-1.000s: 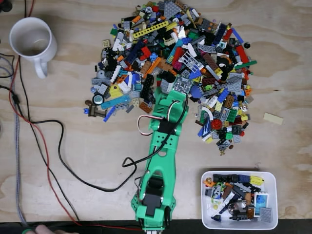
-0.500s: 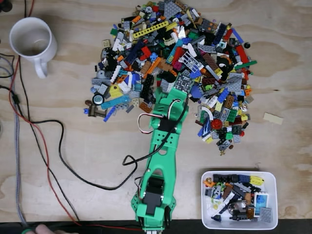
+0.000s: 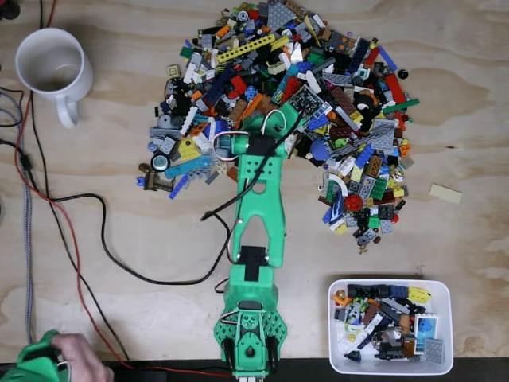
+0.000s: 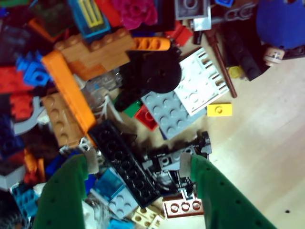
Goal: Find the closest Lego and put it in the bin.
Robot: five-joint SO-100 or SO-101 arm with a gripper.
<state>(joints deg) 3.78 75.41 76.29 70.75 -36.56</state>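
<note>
In the fixed view a big heap of mixed Lego pieces (image 3: pixel 278 95) covers the top middle of the wooden table. My green arm reaches up from the bottom edge, and its gripper (image 3: pixel 282 119) is over the heap's lower middle. In the wrist view the gripper (image 4: pixel 138 161) is open and low over the pieces. Between its green fingers (image 4: pixel 66 191) lie a long black brick (image 4: pixel 126 164) and a dark grey piece (image 4: pixel 174 164). The bin (image 3: pixel 442 291), a shallow white tray, sits at the bottom right and holds several pieces.
A white mug (image 3: pixel 52 68) stands at the top left. Black and red cables (image 3: pixel 87 263) run over the left side of the table. A lone tan plate (image 3: pixel 445 193) lies right of the heap. A hand (image 3: pixel 79 358) holding a green part is at the bottom left corner.
The arm has stretched upward, carrying the gripper from the heap's lower edge to farther in over the pieces. The hand has come farther into view at the bottom left.
</note>
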